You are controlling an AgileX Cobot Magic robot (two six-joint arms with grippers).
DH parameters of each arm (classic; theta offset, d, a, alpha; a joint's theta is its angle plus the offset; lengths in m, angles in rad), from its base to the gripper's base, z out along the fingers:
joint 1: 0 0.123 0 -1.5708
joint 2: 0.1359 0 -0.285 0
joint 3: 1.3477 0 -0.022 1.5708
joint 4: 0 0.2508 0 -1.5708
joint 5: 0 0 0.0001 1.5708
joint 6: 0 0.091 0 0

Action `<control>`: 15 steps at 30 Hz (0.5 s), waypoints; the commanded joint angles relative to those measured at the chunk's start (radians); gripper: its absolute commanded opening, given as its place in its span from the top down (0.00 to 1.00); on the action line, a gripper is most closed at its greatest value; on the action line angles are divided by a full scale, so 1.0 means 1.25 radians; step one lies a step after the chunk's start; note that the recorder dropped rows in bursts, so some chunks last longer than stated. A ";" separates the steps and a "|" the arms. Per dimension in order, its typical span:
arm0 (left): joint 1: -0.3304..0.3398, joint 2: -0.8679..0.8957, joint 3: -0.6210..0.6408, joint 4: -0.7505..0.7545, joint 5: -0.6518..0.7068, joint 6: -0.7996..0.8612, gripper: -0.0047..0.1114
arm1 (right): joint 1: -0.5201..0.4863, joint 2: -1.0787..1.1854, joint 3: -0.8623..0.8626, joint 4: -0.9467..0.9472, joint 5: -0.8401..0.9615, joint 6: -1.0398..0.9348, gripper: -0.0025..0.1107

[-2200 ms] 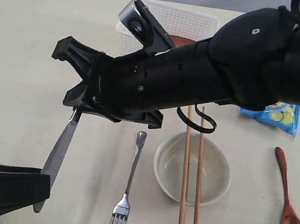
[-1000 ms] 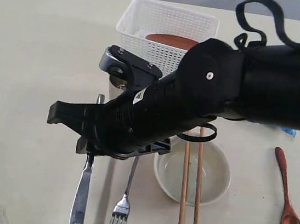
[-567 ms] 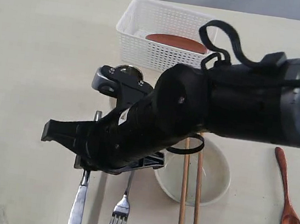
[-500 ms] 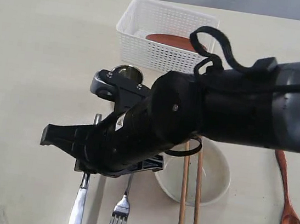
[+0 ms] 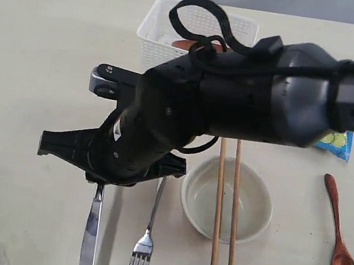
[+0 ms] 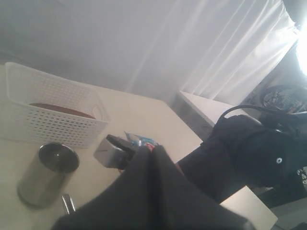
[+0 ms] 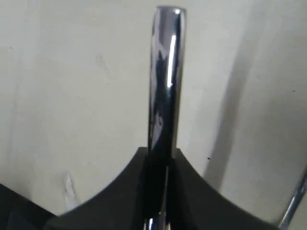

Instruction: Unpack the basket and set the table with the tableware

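Right fingers (image 7: pixel 117 194), nearly closed, pinch the knife (image 7: pixel 164 86). Left fingers (image 6: pixel 153 187) are pressed together. In the exterior view the right arm (image 5: pixel 232 107) covers the cup (image 6: pixel 48 172) and half the basket (image 5: pixel 155 28).

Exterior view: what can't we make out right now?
Steel cup: hidden behind the right arm in the exterior view; only the left wrist view shows it.
Plate in the basket: mostly covered by that arm.
Knife: upper end under the right gripper, lower end cut by the bottom edge.
Chips bag: only a corner shows past the arm.

A blue chips bag (image 5: pixel 334 141) lies partly hidden.
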 commanded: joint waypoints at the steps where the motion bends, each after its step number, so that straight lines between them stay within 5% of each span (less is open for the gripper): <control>1: 0.001 -0.003 -0.005 0.004 -0.003 0.002 0.96 | 0.003 0.015 -0.010 -0.027 0.031 0.044 0.98; 15: 0.001 -0.003 -0.005 0.004 -0.003 0.002 0.96 | 0.003 0.044 -0.012 -0.114 0.053 0.138 0.98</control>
